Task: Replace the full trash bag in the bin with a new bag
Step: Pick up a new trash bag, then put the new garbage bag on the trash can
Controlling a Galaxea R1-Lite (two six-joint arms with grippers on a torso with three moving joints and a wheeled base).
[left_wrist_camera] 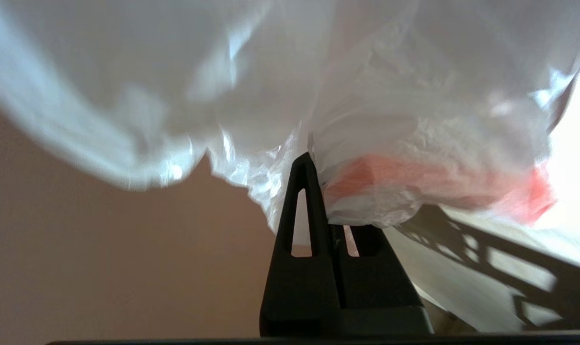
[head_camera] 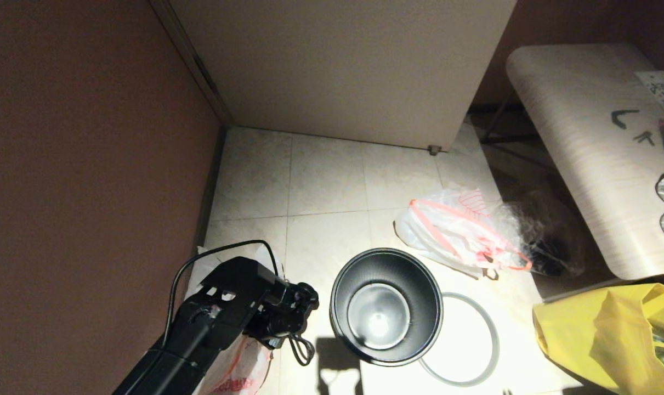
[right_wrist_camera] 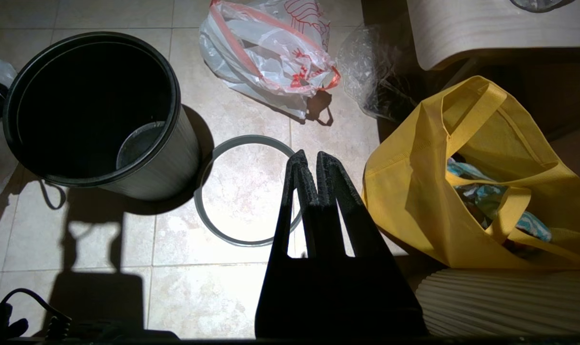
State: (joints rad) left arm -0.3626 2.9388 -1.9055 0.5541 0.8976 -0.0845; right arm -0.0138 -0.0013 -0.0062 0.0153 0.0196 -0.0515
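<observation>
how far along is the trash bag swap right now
Done: the full bag lies on the floor, the bin is empty, its hoop off beside it. In hand: the left gripper is shut on the new bag. Left: lining the bin, refitting the hoop.

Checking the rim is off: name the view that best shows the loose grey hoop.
Right wrist view: the loose grey hoop lies flat on the floor tiles beside the round black bin, partly behind the gripper. Head view shows it half hidden by the bin; left wrist view, nothing.

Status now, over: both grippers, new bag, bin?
Left gripper shut on new bag, beside bin. Right gripper shut, empty. Bin unlined, hoop off.
</observation>
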